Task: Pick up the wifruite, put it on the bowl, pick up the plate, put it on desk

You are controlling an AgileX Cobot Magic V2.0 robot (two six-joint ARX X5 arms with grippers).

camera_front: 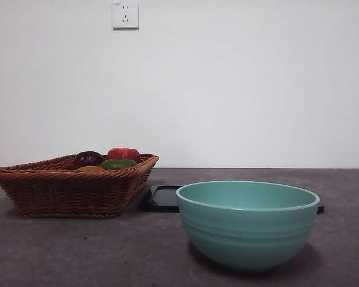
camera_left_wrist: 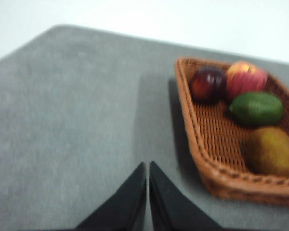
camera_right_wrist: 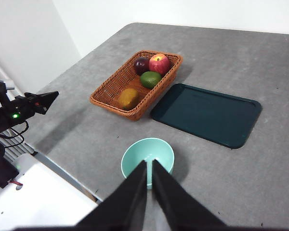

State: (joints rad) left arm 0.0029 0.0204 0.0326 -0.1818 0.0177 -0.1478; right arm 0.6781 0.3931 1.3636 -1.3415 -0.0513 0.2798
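Nearest the front camera, the teal bowl (camera_front: 248,222) was parked upright on the desk (camera_front: 78,251), nothing in it as far as the right wrist view showed. Right behind it a dark flat tray (camera_front: 163,198) was laid on the tabletop, partly hidden by the bowl from the front. Just beside the tray, a brown wicker basket (camera_front: 60,191) was set with four fruits inside. The wifruite (camera_left_wrist: 272,151) was found at the basket's near end, lying on the weave apart from the others, with the green fruit (camera_left_wrist: 256,109) next along, and the dark purple fruit (camera_left_wrist: 207,84) and a red apple (camera_left_wrist: 245,79) tucked side by side at the far end. Further back, a white wall with a power socket (camera_front: 125,15) was seen. Neither arm was caught in the front view. The left gripper (camera_left_wrist: 147,166) was held over bare desk just beside the basket, jaws pressed together with nothing between them. The right gripper (camera_right_wrist: 149,163) was held high above the bowl, jaws likewise pinched closed and empty.
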